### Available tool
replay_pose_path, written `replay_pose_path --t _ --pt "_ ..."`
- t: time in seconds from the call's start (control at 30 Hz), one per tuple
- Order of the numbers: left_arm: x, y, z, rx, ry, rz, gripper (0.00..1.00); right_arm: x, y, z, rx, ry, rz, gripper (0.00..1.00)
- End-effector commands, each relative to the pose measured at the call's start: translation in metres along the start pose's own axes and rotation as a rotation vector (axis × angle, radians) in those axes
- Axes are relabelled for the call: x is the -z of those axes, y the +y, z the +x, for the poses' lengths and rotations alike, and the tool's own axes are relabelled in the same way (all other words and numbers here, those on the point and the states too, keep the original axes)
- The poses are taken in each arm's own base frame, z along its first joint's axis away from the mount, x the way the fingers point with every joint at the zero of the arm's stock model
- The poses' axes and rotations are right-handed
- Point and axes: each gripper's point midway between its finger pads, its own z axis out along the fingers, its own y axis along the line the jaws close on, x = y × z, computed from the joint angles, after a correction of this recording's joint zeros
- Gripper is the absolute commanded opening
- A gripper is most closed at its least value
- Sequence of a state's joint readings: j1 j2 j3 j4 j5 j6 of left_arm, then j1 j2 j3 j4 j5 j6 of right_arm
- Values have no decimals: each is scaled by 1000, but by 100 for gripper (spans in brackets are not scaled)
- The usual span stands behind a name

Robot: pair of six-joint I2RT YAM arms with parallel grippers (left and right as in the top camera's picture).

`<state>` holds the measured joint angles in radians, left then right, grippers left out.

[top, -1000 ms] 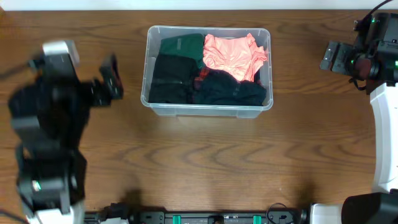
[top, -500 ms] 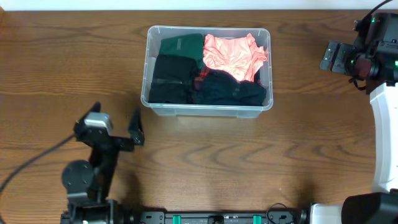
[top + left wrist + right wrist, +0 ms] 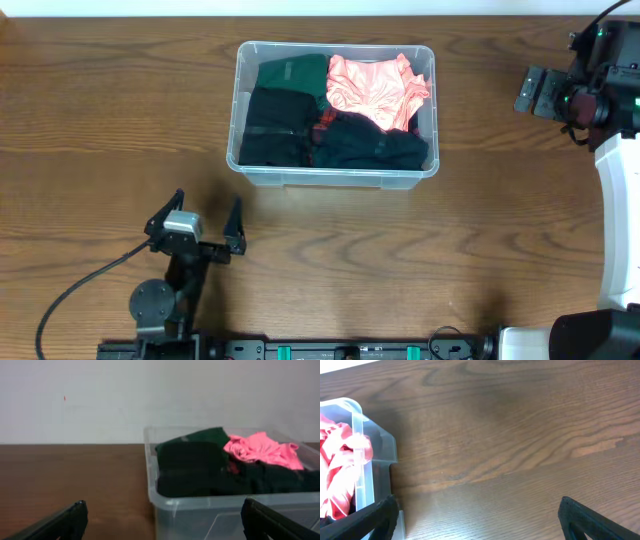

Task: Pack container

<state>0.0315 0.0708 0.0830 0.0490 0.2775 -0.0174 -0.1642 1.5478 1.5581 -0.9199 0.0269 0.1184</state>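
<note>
The clear plastic container (image 3: pixel 330 178) stands at the back middle of the table, filled with folded clothes: a green piece (image 3: pixel 290 72), a pink one (image 3: pixel 375 88), a black one (image 3: pixel 272 125) and a dark one (image 3: pixel 372 148). My left gripper (image 3: pixel 208 202) is held well above the table, in front and slightly left of the container and apart from it, open and empty. In the left wrist view the container (image 3: pixel 200 505) fills the right half between the spread fingers (image 3: pixel 75 516). At the far right my right gripper (image 3: pixel 525 90) is open and empty; its view shows the container's corner (image 3: pixel 375 450).
A black cable (image 3: pixel 80 285) runs from the left gripper across the front left of the wooden table (image 3: pixel 420 250). A white wall (image 3: pixel 100 400) rises behind the table. The right arm's white body (image 3: pixel 615 220) stands along the right edge.
The left arm has swung from the left side of the table down toward the front edge, its gripper staying open. The right arm and the container have not moved.
</note>
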Motion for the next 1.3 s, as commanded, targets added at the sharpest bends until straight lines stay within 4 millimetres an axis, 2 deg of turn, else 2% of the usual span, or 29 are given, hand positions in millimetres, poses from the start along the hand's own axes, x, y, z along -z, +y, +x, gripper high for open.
replay_pose_path --t 0.0,0.1,0.37,1.27 --pt "1 7 3 -21 -22 -40 98 -2 0 0 -4 3 8 99" --pt "1 10 10 -21 -20 -55 98 -1 0 0 -4 3 8 99" --pt "2 19 49 0 111 -98 98 -2 0 0 -4 3 8 99" --pt "2 21 47 -1 107 -108 98 -2 0 0 -4 3 8 99"
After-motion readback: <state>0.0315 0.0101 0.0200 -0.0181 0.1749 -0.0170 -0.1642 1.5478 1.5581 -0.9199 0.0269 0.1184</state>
